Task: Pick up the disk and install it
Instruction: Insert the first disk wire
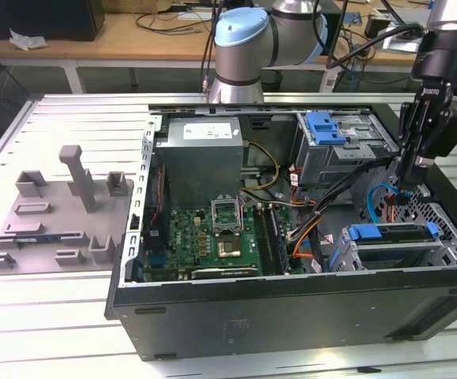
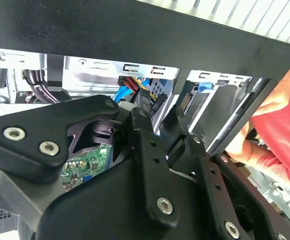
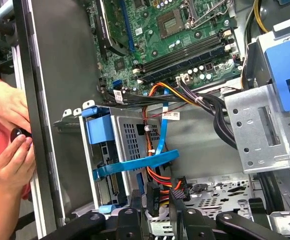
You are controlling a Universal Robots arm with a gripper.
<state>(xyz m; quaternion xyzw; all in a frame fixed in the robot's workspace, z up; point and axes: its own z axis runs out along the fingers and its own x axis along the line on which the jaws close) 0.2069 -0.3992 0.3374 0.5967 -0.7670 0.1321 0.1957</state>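
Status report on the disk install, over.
Gripper jaws shut on black cable connector by the drive cage. Disk seated in cage. Person's hand at case wall, apart from gripper.

We're up high w/ the exterior view, angled down over the slatted table (image 1: 54,316) onto the open PC case (image 1: 291,308), mid-distance, the gripper (image 1: 409,178) at the exterior view's right. First wrist view: close in, staring down into the case at the motherboard (image 3: 180,30) & drive cage (image 3: 129,145). Second wrist view's tighter yet (gripper linkage right up front), peeking across the inside. All three share the motherboard.
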